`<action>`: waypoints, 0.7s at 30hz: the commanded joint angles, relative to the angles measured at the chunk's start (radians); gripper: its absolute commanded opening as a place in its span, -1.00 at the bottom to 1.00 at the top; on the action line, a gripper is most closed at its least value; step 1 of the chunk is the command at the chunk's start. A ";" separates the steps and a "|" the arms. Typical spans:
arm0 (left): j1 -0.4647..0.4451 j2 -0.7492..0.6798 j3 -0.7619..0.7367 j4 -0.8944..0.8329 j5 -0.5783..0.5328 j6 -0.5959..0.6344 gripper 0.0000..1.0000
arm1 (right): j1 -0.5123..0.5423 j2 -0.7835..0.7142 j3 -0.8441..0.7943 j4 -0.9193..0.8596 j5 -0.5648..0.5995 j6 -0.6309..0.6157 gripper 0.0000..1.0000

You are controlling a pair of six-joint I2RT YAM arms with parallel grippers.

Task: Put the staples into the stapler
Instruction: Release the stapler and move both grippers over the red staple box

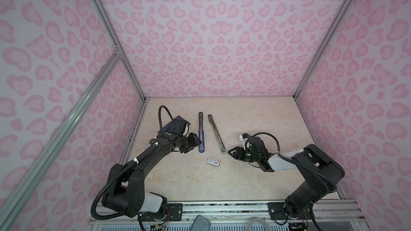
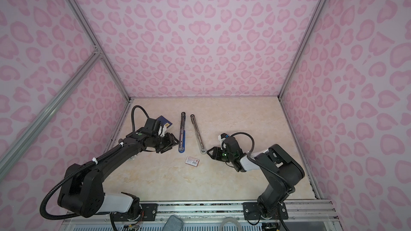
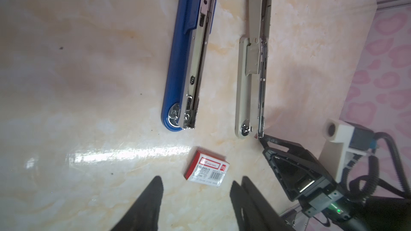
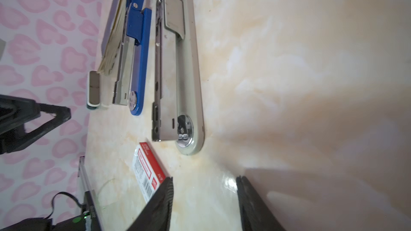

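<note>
Two staplers lie opened flat, side by side on the marble table (image 1: 255,118): blue stapler (image 1: 201,135) and grey stapler (image 1: 216,135). One closed box of staples (image 1: 214,160), red label up, rests on the table, with the blue stapler's near end at its 11 o'clock and the grey one's at 1 o'clock. Two pincers, both released and empty: my left pincer (image 1: 194,144) at the box's 10 o'clock, my right pincer (image 4: 205,178) at its 2 o'clock, neither touching it.
</note>
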 commanded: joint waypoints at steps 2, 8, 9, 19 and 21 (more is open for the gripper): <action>-0.061 -0.001 -0.027 0.033 -0.090 0.048 0.14 | 0.022 -0.049 0.077 -0.327 0.119 -0.164 -0.06; -0.182 0.081 -0.030 0.055 -0.127 0.081 0.01 | 0.056 -0.036 0.122 -0.374 0.127 -0.198 -0.12; -0.197 0.101 -0.026 0.062 -0.128 0.083 0.00 | 0.065 -0.033 0.121 -0.374 0.126 -0.199 -0.11; -0.225 0.190 -0.012 0.144 -0.141 0.072 0.00 | 0.167 -0.032 0.135 -0.360 0.171 -0.223 -0.08; -0.225 0.185 -0.024 0.153 -0.145 0.066 0.00 | 0.175 -0.007 0.163 -0.354 0.192 -0.223 0.01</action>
